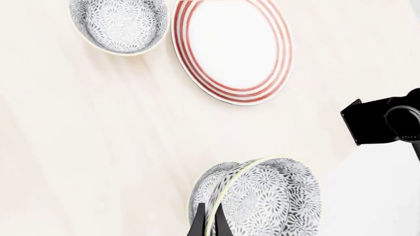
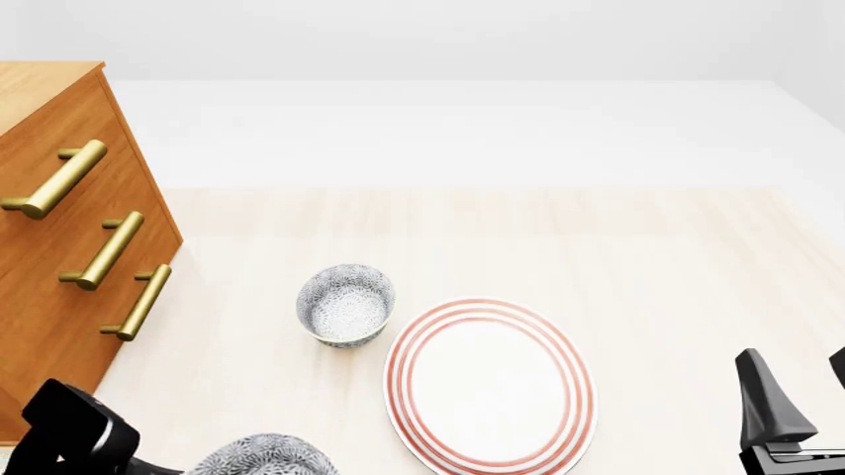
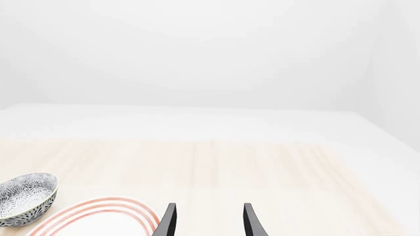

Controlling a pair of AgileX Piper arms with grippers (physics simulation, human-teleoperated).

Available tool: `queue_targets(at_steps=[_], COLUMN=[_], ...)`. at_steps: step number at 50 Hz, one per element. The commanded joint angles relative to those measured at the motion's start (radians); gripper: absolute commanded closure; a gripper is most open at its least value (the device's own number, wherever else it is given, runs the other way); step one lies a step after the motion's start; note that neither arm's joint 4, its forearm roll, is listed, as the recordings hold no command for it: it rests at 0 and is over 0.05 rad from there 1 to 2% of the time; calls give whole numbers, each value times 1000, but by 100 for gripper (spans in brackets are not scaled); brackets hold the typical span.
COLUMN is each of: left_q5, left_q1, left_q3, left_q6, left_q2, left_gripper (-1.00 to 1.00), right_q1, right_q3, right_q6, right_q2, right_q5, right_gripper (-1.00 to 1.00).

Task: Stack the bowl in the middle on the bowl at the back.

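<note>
My left gripper (image 1: 210, 223) is shut on the rim of a grey-speckled white bowl, the bowl in the middle (image 1: 269, 204), one finger inside and one outside. The front view shows this bowl (image 2: 264, 455) at the bottom edge, left of the plate. Its twin, the bowl at the back (image 2: 346, 305) (image 1: 119, 24), stands upright and empty on the table, farther away. It also shows in the right wrist view (image 3: 25, 199). My right gripper (image 3: 208, 223) (image 2: 802, 396) hangs open and empty at the front right, past the plate's right side.
A large white plate with red rings (image 2: 489, 384) (image 1: 231, 49) lies just right of the back bowl. A wooden dresser with brass handles (image 2: 66, 247) stands along the left side. The table's far edge (image 2: 462, 188) runs behind the bowls.
</note>
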Motion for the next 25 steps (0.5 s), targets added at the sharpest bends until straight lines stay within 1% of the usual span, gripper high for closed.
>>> queue_targets(at_steps=[1, 10, 18, 25], left_q5=[-21, -30, -77, -73], left_q1=[-27, -29, -46, -38], left_q3=[57, 84, 125, 139], left_q6=[-24, -30, -49, -50], left_q2=[-11, -11, 4, -1], left_gripper=[100, 100, 100, 100], right_q1=[-1, -2, -2, -2], right_q3=[0, -1, -1, -1], right_q6=[2, 2, 3, 3], right_q2=[0, 0, 0, 0], right_q5=[1, 2, 3, 3], right_gripper=[-100, -100, -100, -100])
